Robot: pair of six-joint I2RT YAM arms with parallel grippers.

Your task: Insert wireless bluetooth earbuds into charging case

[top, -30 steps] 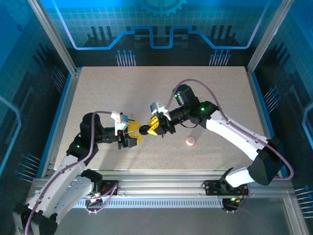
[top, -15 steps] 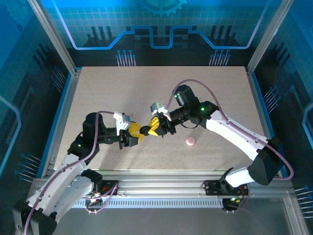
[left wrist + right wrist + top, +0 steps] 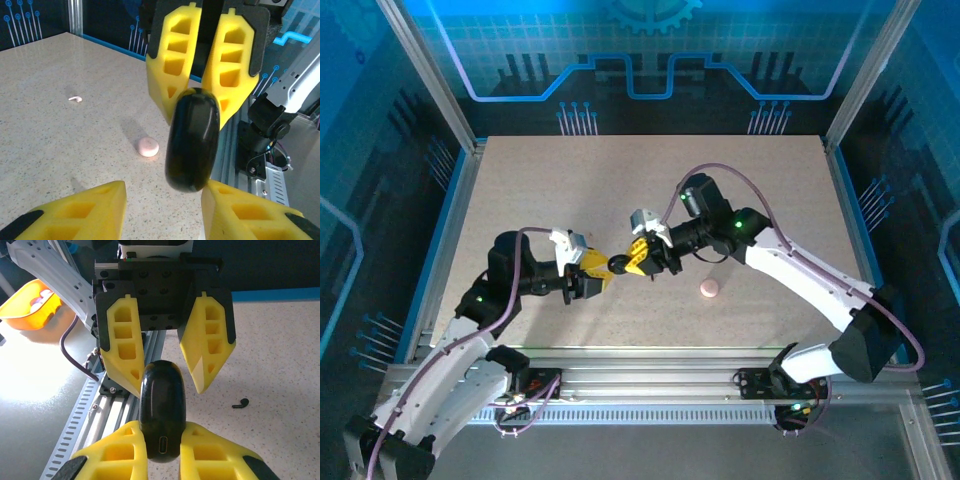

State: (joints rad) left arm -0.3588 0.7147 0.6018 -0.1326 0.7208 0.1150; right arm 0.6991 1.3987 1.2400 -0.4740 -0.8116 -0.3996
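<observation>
Grip status: the right gripper (image 3: 162, 429) is clamped on the case (image 3: 161, 390), with one yellow finger on each side. The port end of the case sits between the fingertips and faces the right wrist camera. The case is a black oval, held clear of the table (image 3: 620, 180), with its long axis pointing at the left arm.

The left gripper (image 3: 164, 187) faces the right gripper head-on. Its jaws stand moderately apart, wider than the case. The free end of the case sits between the fingertips. It lies against or just beside one finger, and a clear gap separates it from the other.

One black earbud (image 3: 240, 403) lies on the table, right of the case in the right wrist view and apart from it. A pink disc (image 3: 709, 288) lies on the table right of the case in the top view. A pale comma-shaped piece (image 3: 75, 98) lies on the table left of the case in the left wrist view, well apart. Whether it is the second earbud cannot be told.
</observation>
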